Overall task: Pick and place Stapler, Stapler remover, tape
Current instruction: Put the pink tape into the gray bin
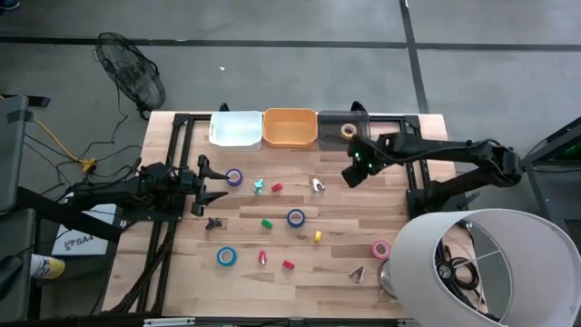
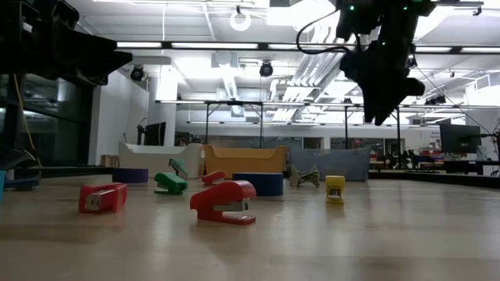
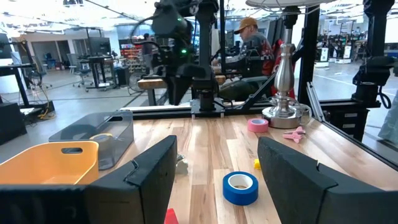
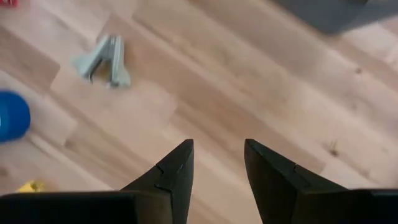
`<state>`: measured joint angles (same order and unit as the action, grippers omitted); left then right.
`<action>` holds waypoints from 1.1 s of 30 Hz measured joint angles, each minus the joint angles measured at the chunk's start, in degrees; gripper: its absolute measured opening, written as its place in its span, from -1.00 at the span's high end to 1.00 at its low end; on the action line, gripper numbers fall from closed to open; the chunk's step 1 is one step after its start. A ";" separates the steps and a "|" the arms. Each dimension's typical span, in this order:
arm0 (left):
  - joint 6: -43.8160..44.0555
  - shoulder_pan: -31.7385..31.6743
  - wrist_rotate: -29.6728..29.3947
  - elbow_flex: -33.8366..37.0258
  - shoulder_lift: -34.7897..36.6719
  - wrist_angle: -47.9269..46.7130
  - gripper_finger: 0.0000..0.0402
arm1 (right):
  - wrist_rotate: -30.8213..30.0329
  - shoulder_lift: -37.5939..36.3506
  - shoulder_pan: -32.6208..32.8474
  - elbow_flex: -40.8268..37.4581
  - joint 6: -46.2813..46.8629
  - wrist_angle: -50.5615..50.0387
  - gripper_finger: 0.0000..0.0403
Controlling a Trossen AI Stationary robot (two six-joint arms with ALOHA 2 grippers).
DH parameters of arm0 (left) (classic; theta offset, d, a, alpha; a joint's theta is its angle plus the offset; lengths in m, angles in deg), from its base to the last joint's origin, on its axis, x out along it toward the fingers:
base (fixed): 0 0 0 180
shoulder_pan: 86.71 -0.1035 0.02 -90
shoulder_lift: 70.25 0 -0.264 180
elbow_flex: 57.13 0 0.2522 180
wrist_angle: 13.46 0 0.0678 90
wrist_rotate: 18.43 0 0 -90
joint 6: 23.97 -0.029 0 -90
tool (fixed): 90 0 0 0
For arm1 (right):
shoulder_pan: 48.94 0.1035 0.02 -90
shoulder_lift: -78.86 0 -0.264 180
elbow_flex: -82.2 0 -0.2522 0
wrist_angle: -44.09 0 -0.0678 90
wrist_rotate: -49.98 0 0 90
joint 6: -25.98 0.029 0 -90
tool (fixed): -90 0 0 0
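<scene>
Right gripper [image 1: 352, 175]: held above the wooden table [image 1: 399, 227] near the dark grey bin [image 1: 338, 126]; jaws are seen parted with nothing between them.
Left gripper [image 1: 214, 183]: parked well above the table's left side; jaws spread, empty.
Nearest target: small silver-grey claw-type staple remover [image 4: 104, 61], lying on the bare wood near the right gripper.
Handling: judged light, stiff and slippery; best pinched across its folded metal body.
Tape: a yellow ring-shaped roll [image 1: 349, 132] is seen in the grey bin; a blue roll [image 1: 296, 217] lies mid-table.
</scene>
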<state>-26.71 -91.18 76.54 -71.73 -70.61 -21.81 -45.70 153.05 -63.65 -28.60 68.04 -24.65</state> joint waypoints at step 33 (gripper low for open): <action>0.01 -0.01 -0.01 0.01 -0.01 0.01 -0.10 | 12.29 10.45 33.34 0.00 33.38 -10.48 0.33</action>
<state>-26.71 -91.19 76.53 -71.73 -70.62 -21.79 -33.41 163.50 -30.31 -28.60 101.42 -35.13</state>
